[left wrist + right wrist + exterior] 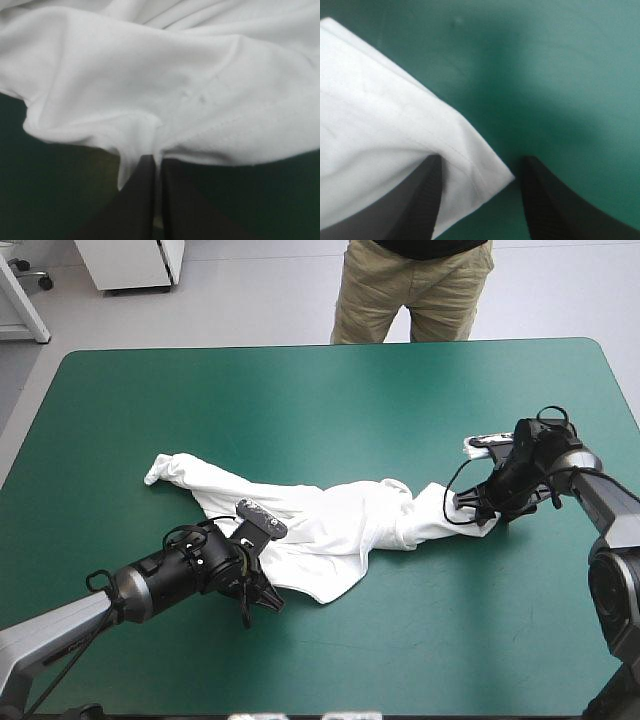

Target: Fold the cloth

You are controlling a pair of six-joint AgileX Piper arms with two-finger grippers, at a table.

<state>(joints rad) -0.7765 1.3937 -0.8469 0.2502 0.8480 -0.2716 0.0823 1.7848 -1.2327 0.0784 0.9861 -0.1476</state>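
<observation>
The left pincer (156,161) of broad black fins pinches the hem of the white short-sleeved T-shirt (340,525), which lies crumpled across the middle of the teal-green table (300,400). Farther off, the right pincer (479,167) stands spread astride a corner; it should close fully there before any pull.

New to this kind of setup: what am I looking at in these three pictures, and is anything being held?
Two robot arms work at a table with a teal-green cover. One picture looks down from above; the other two come from a camera on each wrist, looking along its black fingers. A white T-shirt lies crumpled and stretched across the table. The left gripper is shut on the T-shirt's hem. The right gripper is open, a corner of the T-shirt between its fingers, not pinched.
</observation>
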